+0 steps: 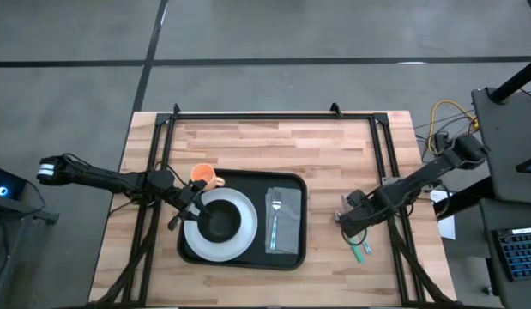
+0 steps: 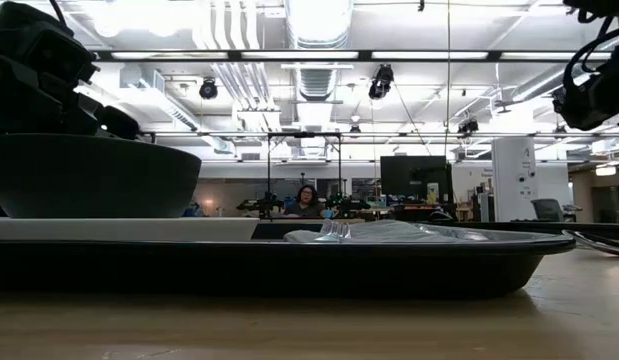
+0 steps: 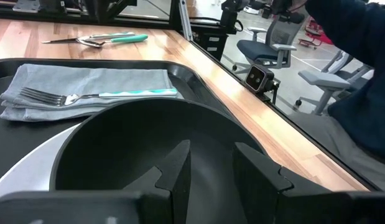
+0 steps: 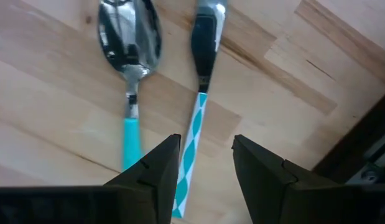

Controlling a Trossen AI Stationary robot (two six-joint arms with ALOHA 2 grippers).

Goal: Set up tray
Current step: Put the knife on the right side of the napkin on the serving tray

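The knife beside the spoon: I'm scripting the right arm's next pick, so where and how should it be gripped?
Grip the knife at its striped teal handle, coming straight down from above. It lies flat on the table, and the right gripper already hangs open over that handle, fingers either side. The spoon lies apart, leaving room.

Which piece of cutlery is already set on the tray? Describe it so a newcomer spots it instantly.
Find the large flat black rectangular tray mid-table. Beside its round white plate lies a grey folded cloth napkin. On that napkin rests a metal fork with a teal-striped handle, the only cutlery on the tray.
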